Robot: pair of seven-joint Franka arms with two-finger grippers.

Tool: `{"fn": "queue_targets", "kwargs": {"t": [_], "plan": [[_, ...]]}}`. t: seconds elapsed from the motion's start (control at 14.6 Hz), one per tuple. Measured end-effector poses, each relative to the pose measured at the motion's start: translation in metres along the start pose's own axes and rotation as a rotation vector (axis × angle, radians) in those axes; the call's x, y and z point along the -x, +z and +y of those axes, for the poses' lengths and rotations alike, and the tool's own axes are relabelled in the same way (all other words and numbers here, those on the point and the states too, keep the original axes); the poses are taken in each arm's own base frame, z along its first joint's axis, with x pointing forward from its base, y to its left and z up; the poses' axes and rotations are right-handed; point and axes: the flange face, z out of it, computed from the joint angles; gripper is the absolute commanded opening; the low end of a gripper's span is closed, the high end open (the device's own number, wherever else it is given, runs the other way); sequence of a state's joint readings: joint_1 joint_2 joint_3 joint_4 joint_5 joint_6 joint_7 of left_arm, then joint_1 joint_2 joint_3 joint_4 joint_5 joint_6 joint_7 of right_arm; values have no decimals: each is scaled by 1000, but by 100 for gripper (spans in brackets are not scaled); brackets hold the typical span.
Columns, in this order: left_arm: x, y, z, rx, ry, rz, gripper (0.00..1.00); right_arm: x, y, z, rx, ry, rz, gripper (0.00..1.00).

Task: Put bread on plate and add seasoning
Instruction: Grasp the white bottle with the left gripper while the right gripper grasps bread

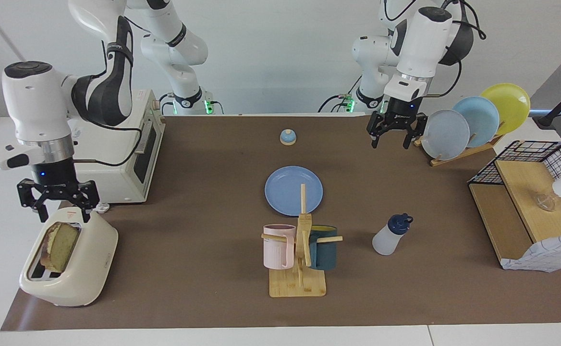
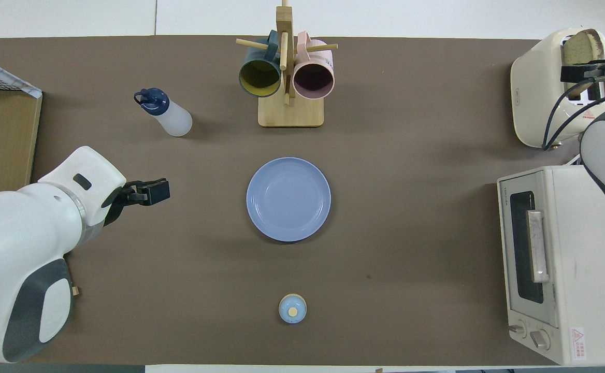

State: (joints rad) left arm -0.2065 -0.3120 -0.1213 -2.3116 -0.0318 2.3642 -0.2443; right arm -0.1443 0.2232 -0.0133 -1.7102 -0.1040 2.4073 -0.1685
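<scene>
At the right arm's end of the table, a cream toaster (image 1: 71,269) stands on the brown mat with the bread (image 1: 62,246) upright in its slot, the top of the slice sticking out. The right gripper (image 1: 64,211) hangs just above the toaster, its fingers spread wide on either side of the top of the bread; they do not look closed on the slice, and whether they touch it is hard to tell. Nearer to the robots than the toaster sits a white toaster oven (image 1: 136,158), its door shut.

In the middle of the mat lies the blue plate (image 1: 287,187), bare. Nearer to the robots than the plate sits a small blue-domed bell (image 1: 287,137). Farther from the robots than the plate stands a wooden mug rack (image 1: 299,269) with a pink mug (image 1: 277,246) and a dark teal mug (image 1: 323,247) hung on its pegs.

Toward the left arm's end, the seasoning bottle (image 1: 390,235) stands with its navy cap on, about level with the mugs and well apart from the plate. The left gripper (image 1: 391,140) moves through the air over bare mat, fingers wide apart and holding nothing. Beside it a wooden dish rack (image 1: 463,153) holds three plates on edge: blue-grey, light blue and yellow. A wire basket with wooden shelves (image 1: 525,202) stands at the table's end.
</scene>
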Motion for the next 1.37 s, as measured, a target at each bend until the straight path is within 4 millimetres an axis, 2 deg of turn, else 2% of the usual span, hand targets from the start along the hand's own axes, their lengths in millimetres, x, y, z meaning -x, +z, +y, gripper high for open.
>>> {"fn": "queue_targets", "kwargs": {"t": [0.07, 0.14, 0.21, 0.48, 0.76, 0.82, 1.03, 1.37], "plan": [[5, 9, 1, 5, 4, 20, 100, 1, 1, 0, -1, 0, -7, 93], [11, 17, 1, 9, 7, 40, 100, 2, 1, 2, 0, 2, -14, 81], [16, 25, -1, 11, 10, 57, 100, 3, 2, 5, 1, 6, -17, 73], [22, 54, -2, 0, 43, 98, 100, 6, 3, 14, 10, 12, -19, 71], [23, 95, -2, 26, 40, 138, 100, 11, 7, 30, 21, 11, -28, 71], [23, 106, -2, 34, 39, 148, 100, 13, 11, 34, 23, 7, -33, 67], [24, 132, -1, 50, 36, 167, 100, 13, 14, 34, 23, 1, -35, 65], [26, 153, -2, 59, 32, 169, 100, 7, 12, 28, 29, -14, 4, 62]]}}
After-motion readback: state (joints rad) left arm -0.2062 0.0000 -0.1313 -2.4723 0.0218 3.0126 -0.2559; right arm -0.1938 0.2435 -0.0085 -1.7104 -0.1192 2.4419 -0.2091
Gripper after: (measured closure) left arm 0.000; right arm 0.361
